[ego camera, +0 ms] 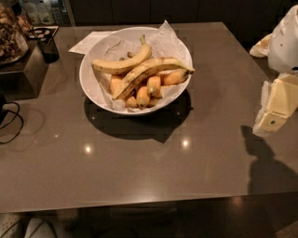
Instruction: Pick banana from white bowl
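The spotted banana lies across orange fruits in the white bowl; the hand hangs well apart at right, fully open.

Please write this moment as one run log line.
gripper: far right, apart from white bowl | banana: in white bowl, lying across orange fruits | pick: not started

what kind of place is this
Probably an office kitchenette or break area: a glossy brown counter carries a white bowl of fruit, with a snack jar and bottles behind. The robot's gripper hangs at the right edge.
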`<action>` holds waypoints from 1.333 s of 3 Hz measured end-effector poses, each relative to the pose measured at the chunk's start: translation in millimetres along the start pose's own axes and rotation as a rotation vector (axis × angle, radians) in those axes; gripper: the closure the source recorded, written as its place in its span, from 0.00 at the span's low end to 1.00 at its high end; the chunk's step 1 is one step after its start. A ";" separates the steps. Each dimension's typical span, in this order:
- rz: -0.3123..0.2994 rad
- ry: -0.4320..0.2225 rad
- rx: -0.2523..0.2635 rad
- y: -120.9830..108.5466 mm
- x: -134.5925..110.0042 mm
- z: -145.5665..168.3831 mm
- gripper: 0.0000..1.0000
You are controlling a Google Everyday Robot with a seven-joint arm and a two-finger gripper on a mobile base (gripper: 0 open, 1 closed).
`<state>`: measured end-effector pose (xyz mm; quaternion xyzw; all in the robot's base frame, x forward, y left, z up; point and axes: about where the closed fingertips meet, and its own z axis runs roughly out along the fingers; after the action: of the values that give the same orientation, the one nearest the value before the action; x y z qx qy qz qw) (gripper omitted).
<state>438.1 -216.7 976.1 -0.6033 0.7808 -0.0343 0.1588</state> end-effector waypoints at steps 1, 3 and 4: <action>0.000 0.000 0.000 0.0 0.0 0.0 0.00; -0.104 -0.012 -0.010 -24.1 -34.7 -2.4 0.00; -0.107 -0.020 0.004 -26.3 -38.4 -4.4 0.00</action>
<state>469.9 -187.8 994.7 -0.6441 0.7458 -0.0384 0.1657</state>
